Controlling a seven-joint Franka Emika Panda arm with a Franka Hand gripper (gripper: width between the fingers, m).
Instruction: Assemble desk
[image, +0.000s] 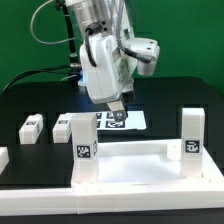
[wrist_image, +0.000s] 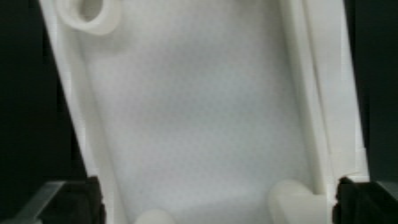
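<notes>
The white desk tabletop (image: 140, 165) lies at the front of the table with its rim up. Two tagged white legs stand upright in its corners, one at the exterior view's left (image: 84, 150) and one at the right (image: 190, 135). My gripper (image: 117, 112) hangs above the tabletop's far rim, pointing down. In the wrist view the tabletop (wrist_image: 205, 110) fills the space under the gripper (wrist_image: 217, 205), with a round corner socket (wrist_image: 86, 18) showing. The dark fingers (wrist_image: 71, 203) stand wide apart and hold nothing.
Two loose white legs (image: 32, 126) (image: 63, 127) lie on the black table at the exterior view's left. The marker board (image: 135, 120) lies behind the gripper. A white block (image: 3, 158) shows at the left edge.
</notes>
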